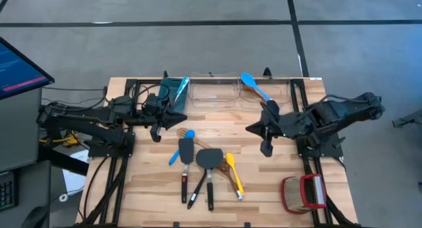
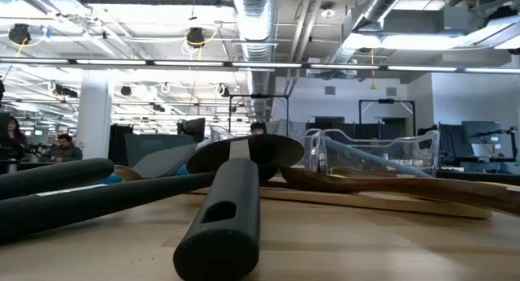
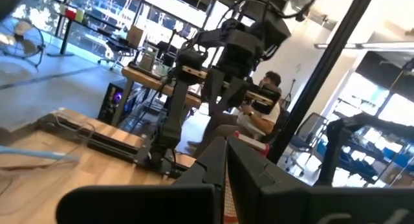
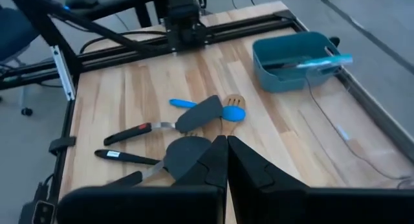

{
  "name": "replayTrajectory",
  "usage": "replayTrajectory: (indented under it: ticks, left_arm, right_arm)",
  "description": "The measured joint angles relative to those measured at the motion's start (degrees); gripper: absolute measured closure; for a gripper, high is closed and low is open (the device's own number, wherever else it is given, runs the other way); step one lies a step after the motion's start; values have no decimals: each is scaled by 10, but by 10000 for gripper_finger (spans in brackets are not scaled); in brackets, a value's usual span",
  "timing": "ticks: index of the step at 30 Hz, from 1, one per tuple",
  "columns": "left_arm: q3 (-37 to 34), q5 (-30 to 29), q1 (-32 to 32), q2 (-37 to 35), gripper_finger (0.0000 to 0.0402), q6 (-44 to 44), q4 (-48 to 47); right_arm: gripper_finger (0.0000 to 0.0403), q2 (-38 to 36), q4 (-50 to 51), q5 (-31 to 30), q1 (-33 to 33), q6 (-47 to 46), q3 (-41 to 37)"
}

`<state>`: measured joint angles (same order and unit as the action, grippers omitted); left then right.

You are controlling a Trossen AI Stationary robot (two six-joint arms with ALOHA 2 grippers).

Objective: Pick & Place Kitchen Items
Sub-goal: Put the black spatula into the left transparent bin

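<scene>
Both dark arms are hovering above the pale wooden counter [image 1: 277,182] with nothing in their grasp: the left gripper [image 1: 179,116] is pointing rightward with its jaws clenched together just beside the teal rectangular bin [image 1: 173,89], and the right gripper [image 1: 251,128] is pointing leftward with its jaws likewise clenched. Most of the long-handled utensils are lying in a loose cluster at the counter's near middle, between and nearer than the two grippers: two black spatulas [image 1: 185,151] and a black turner [image 1: 210,159] are lying with handles toward the near edge, a blue silicone spoon [image 1: 180,147] is crossing under them, and a yellow silicone spoon [image 1: 233,170] is lying beside a wooden spoon [image 1: 221,163]. Another blue silicone spoon [image 1: 253,84] is resting at the far edge in a clear plastic container [image 1: 213,90]. A red-and-tan woven basket [image 1: 304,192] is sitting at the near right corner.
</scene>
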<state>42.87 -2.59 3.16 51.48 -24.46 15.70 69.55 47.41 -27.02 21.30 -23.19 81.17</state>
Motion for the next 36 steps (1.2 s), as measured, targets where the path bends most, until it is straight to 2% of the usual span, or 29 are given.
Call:
replayTrajectory:
  ticks: [5, 10, 16, 19, 23, 30, 36]
  left_arm:
    - [0, 0, 0, 0, 400, -20, 6]
    - [0, -38, 19, 20, 400, -76, 39]
    - [1, -62, 69, 103, 400, -76, 174]
    - [18, -81, 91, 157, 400, -76, 206]
    - [67, -122, 117, 222, 400, -72, 207]
    - [180, -204, 168, 298, 400, 3, 200]
    - [253, -348, 227, 340, 400, 32, 144]
  right_arm:
    - [402, -13, 13, -18, 32, 12, 0]
    - [402, -39, 46, -19, 55, 12, 0]
    - [402, -84, 68, -70, 96, 13, 0]
    - [402, -107, 68, -92, 116, 25, 0]
    - [402, -127, 66, -114, 138, 40, 0]
    - [402, -141, 66, -125, 177, 83, 0]
    - [402, -160, 54, -124, 215, 86, -24]
